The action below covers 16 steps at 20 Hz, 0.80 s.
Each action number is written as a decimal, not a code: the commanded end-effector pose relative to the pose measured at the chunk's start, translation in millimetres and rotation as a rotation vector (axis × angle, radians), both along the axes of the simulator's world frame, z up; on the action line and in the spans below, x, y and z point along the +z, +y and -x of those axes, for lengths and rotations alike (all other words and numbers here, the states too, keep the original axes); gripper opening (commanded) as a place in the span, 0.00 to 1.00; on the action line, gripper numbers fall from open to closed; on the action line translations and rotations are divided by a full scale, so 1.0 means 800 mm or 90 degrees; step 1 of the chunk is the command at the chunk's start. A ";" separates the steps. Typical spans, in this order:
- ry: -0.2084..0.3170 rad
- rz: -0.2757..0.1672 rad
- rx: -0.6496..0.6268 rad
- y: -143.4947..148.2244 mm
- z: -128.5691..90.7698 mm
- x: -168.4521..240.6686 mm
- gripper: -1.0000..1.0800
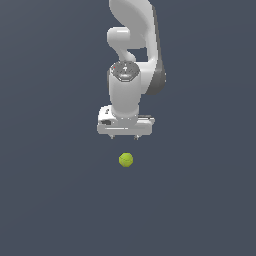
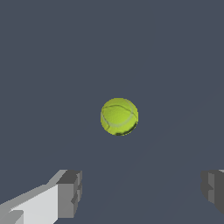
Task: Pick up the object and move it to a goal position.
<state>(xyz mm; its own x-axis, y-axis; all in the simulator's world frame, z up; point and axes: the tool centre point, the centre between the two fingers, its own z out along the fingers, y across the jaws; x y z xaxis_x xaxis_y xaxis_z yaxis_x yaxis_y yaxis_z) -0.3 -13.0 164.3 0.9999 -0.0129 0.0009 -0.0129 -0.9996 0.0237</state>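
A small yellow-green ball (image 1: 126,159) with a faint seam lies on the dark grey floor, below the arm in the exterior view. It also shows in the wrist view (image 2: 119,116), alone on the floor. My white gripper (image 1: 124,136) hangs above the ball, apart from it, pointing down. In the wrist view the gripper (image 2: 142,188) is open and empty, with one grey fingertip (image 2: 70,194) and the other (image 2: 213,188) far apart. The ball is much narrower than the gap between them.
Plain dark grey floor (image 1: 50,200) all around. The white arm (image 1: 132,45) rises behind the gripper in the exterior view.
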 end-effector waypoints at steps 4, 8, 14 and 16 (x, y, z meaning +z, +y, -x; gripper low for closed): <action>0.000 0.001 0.009 0.003 -0.001 0.002 0.96; 0.001 0.006 0.040 0.016 -0.003 0.008 0.96; 0.001 0.007 0.046 0.018 -0.004 0.008 0.96; 0.001 0.006 0.042 0.018 -0.006 0.005 0.96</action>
<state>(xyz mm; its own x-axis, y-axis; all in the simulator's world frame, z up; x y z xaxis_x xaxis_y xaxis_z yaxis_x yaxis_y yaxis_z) 3.6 1.7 170.1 0.9984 0.0566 0.0006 0.0565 -0.9978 0.0336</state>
